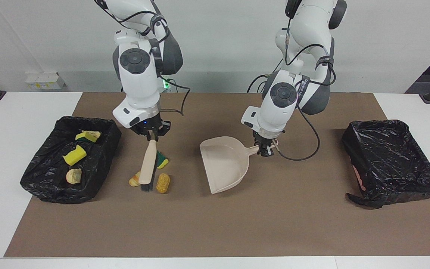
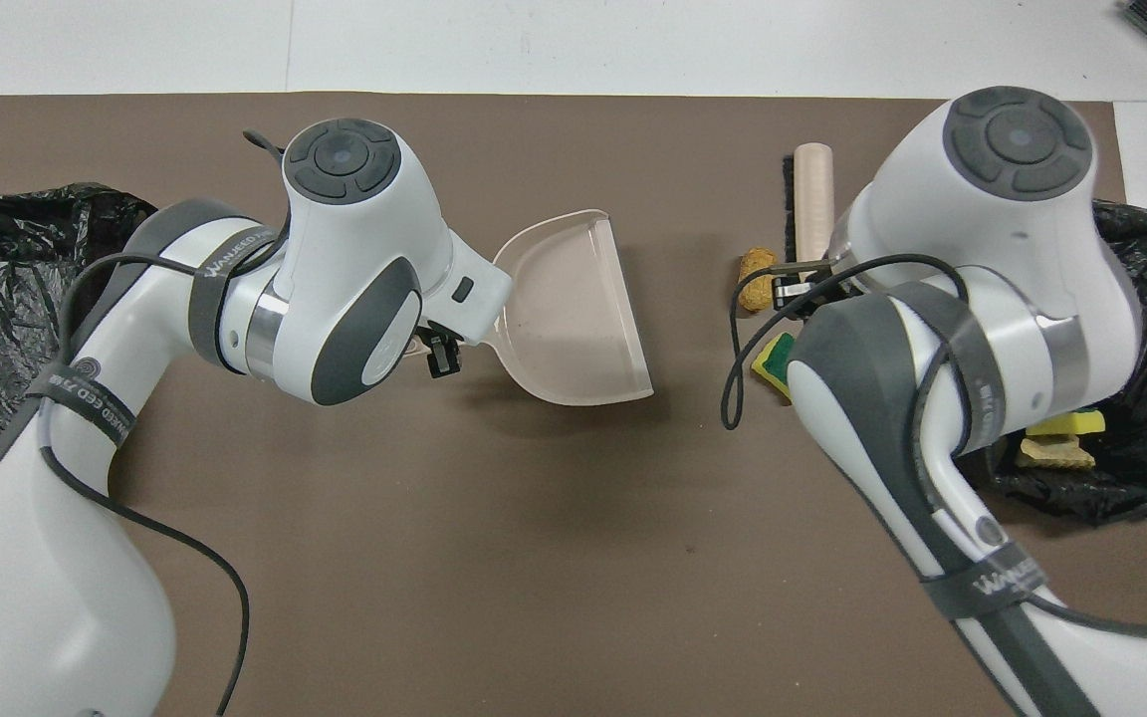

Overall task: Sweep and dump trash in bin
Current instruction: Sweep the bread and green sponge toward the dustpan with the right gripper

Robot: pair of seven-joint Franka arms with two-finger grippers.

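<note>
A flat brown mat (image 1: 215, 224) covers most of the white table (image 1: 13, 112). At the right arm's end of the mat sits a bin (image 1: 43, 186) lined with crinkled, glossy black plastic; it holds a yellow sponge chunk (image 1: 74, 155), a green-and-yellow piece (image 1: 87, 136) and a pale, lumpy pastry bit (image 1: 74, 176). A second bin (image 1: 390, 160), lined alike, stands at the left arm's end.

On the mat beside the filled bin lie three loose scraps: a green-and-yellow sponge (image 1: 161, 161), a golden, ridged pastry (image 1: 163, 182) and another pastry (image 1: 134, 181) half hidden by the brush.

The right claw (image 1: 151, 135) is pressed together on the handle of a smooth beige brush (image 1: 149, 166), which slants down among the scraps, its dark bristles (image 1: 146, 187) at the mat between the two pastries.

The left claw (image 1: 265, 149) pinches the short handle of a beige plastic dustpan (image 1: 224, 164), a shallow scoop with a raised rim, at the mat's middle. Its straight open lip is turned toward the scraps, a short way from them.
</note>
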